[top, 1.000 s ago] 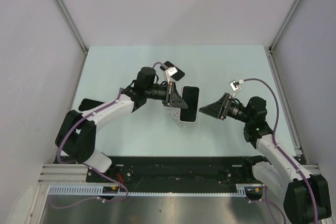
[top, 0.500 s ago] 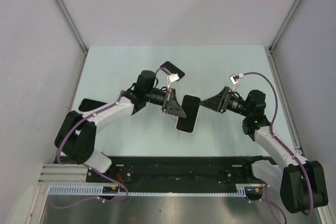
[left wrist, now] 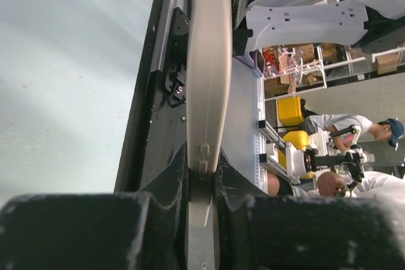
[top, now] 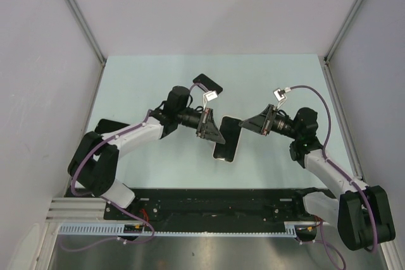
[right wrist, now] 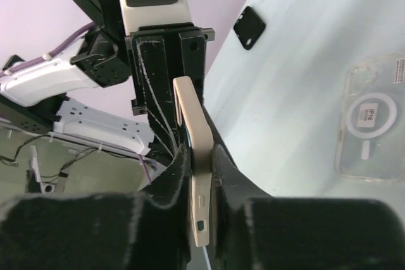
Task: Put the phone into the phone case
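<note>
Right gripper (top: 245, 124) has closed; it and left gripper (top: 219, 138) both clamp one phone (top: 231, 148); one clear phone case (right wrist: 373, 124) lies at right.

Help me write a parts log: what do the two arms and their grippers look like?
Both the left arm and right arm have white link shells between bulky black joints. A purple cable runs along each, with a small white connector near the wrist. The left gripper and right gripper are matte black, with wedge-shaped fingers whose edges look scuffed pale.
</note>
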You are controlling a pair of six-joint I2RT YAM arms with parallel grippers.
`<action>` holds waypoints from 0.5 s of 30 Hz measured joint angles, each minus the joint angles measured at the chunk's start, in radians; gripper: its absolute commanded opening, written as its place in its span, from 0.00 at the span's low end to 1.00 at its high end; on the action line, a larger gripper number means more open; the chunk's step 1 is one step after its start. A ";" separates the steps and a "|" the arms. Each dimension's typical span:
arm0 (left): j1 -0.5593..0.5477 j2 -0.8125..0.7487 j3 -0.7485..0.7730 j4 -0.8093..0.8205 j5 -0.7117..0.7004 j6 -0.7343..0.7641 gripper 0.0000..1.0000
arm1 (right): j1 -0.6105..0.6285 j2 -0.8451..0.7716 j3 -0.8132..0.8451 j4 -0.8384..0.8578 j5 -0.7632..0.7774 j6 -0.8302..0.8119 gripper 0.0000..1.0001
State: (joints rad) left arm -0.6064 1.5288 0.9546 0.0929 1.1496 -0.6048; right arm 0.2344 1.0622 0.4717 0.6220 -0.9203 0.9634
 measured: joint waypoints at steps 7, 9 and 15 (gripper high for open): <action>0.000 0.044 0.056 -0.152 -0.057 0.075 0.00 | 0.027 -0.037 0.015 -0.164 0.095 -0.146 0.01; -0.002 0.053 0.065 -0.185 -0.071 0.094 0.00 | 0.045 -0.047 0.035 -0.233 0.132 -0.209 0.11; -0.005 0.056 0.075 -0.224 -0.082 0.119 0.00 | 0.082 -0.084 0.059 -0.349 0.192 -0.310 0.39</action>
State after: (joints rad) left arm -0.6109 1.5852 1.0294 -0.1314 1.0679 -0.4858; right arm 0.3168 0.9779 0.5308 0.2726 -0.7288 0.6533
